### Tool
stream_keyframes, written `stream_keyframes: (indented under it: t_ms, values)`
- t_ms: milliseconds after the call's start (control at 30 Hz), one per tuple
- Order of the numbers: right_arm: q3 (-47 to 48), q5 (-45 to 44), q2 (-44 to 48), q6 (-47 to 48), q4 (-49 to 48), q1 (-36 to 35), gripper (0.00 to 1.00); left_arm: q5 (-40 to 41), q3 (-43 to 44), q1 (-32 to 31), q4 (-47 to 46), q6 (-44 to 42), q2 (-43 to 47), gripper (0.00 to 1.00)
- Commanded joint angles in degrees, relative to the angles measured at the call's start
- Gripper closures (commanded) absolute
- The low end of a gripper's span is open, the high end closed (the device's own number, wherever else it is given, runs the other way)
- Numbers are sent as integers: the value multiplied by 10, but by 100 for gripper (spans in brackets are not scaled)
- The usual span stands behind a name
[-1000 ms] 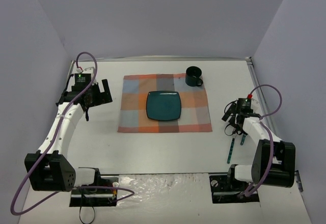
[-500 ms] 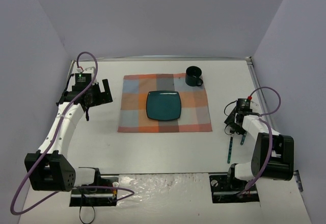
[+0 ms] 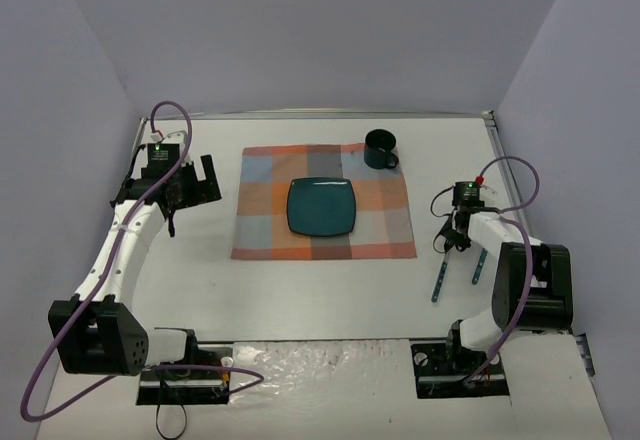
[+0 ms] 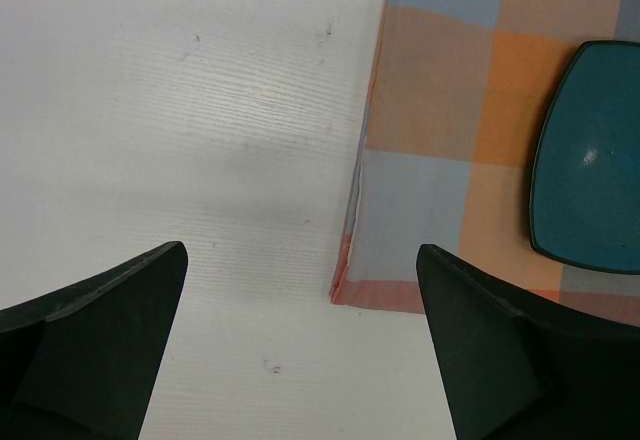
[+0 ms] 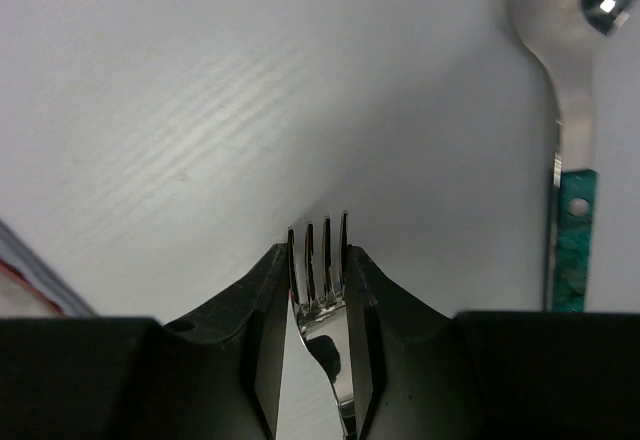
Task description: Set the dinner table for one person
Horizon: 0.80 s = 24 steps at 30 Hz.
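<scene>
Clamping the fork (image 3: 438, 284) right of the placemat (image 3: 265, 210) in my right gripper (image 5: 318, 256), left gripper (image 4: 300, 252) spread wide, I judge lifting it onto the placemat comes next.

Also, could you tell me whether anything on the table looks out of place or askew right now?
Nothing spilled or broken. The fork lies slanted on the bare table right of the placemat, its tines pinched in the right gripper; the spoon lies beside it. The mug sits right at the placemat's far corner.

spoon (image 5: 561, 100) bowl past top edge
</scene>
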<state>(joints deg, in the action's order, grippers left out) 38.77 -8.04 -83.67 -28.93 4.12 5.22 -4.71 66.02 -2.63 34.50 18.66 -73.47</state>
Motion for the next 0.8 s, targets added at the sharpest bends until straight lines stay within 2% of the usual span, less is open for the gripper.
stream_keyframes:
  t_ms: [0,300,467,533,700,767]
  values:
    - [79,-70,-38,-1,-14,-61,100,7,27,-3,-8,-7,19,3]
    - [148,-140,-116,16,-19,-97,99,15,24,-3,-10,-9,20,3]
    - [184,-137,-150,51,-22,-97,81,14,24,-3,-11,-8,19,3]
    - [188,-115,-147,63,-22,-97,71,14,24,-3,-11,-9,19,3]
    - [161,-57,-107,67,-15,-95,47,13,27,-3,-9,-7,20,3]
    - [133,-40,-74,64,-12,-95,42,12,27,-3,-8,-7,20,3]
